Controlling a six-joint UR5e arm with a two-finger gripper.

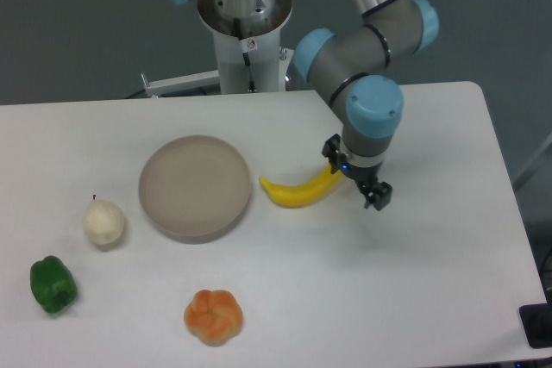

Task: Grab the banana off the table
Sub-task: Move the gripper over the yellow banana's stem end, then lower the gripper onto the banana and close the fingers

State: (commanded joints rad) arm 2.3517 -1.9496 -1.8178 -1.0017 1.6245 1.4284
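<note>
tool (355,180) over right end of banana (300,190), grip state unclear; banana on table (414,282), just right of plate (196,187).

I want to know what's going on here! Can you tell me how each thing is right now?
banana: lying on the table, right end under the gripper
gripper: low over the banana's right end; open or shut unclear
round plate: flat, nothing on it
pale pear-like fruit: resting alone
green pepper: resting alone
orange lobed fruit: resting alone
table: holds everything
</note>
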